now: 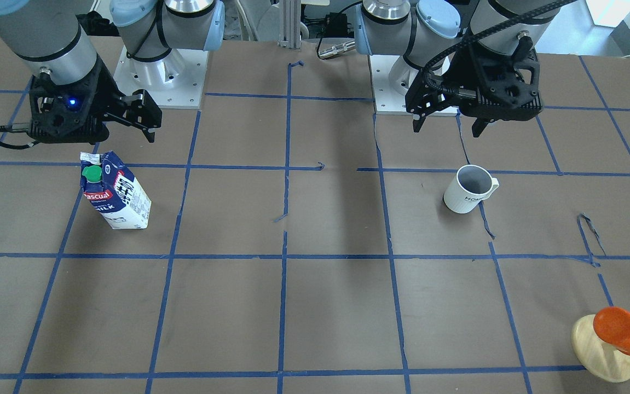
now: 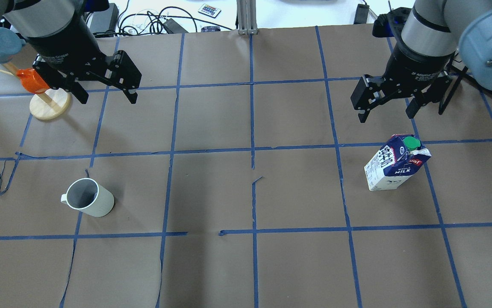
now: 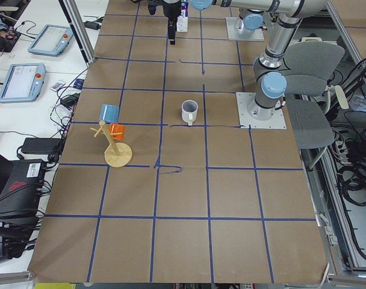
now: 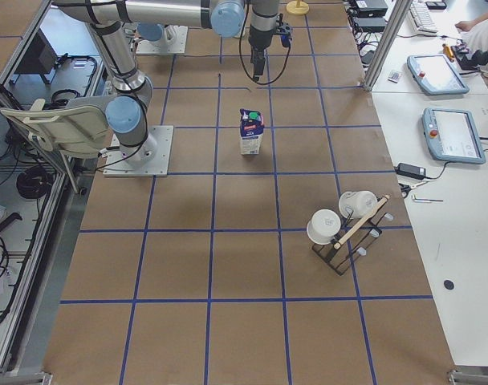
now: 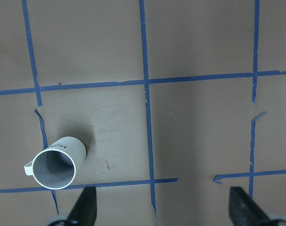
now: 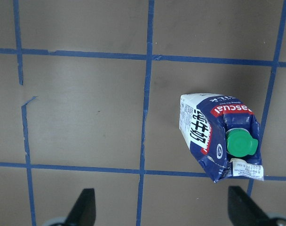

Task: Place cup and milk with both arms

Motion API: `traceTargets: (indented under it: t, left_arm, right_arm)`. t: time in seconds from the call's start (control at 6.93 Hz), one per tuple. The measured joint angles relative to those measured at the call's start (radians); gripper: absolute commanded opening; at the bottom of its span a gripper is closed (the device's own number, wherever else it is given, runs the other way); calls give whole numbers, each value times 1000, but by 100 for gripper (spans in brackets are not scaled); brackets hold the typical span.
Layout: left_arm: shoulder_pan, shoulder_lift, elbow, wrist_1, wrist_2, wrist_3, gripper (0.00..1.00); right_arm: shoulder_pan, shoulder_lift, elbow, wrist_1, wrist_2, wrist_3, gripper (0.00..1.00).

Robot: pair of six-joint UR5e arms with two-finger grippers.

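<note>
One broad table (image 2: 211,265) carries everything. It is covered in matt brown paper and ruled into squares by blue tape that is torn and curling in places.

Over its far half hang the two silver-grey arms with light-blue joint caps, the left arm (image 2: 57,25) and the right arm (image 2: 429,30). Each points down from above. The left fingers (image 2: 127,83) are spread wide and hold nothing, and so are the right fingers (image 2: 360,102). That spread is probably set to pass around a body from above.

The milk (image 2: 393,169) stands upright on the right arm's side, lower than the right fingers and apart from them. It is a gable-top carton of coated card, and its flat faces should take a squeeze well, though the card may dent.

The cup (image 2: 89,197) stands mouth up on the left arm's side, well clear of the left fingers, with its handle turned away from the table's middle. It is glazed, round and smooth low down, so likely slippery.

Each thing lies within its own arm's reach, so neither arm should need to cross over.

The smallest thing is the carton's round green cap (image 2: 410,142).
</note>
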Motion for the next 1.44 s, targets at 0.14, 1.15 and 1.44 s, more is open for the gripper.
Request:
traceTargets:
  t: [0.14,1.15,1.44]
  left_arm:
    - [17,-9,-35,-1,2,3,100]
    - [207,-75,-537,358,142,137,82]
    - [210,-91,-560,405,146,148,7]
  right_arm:
    - [-6,9,2,-15,-26,-6,100]
    - [-90,62,123,-191,-105,-151,94]
    - [-136,76,162,-210,-102,-195,100]
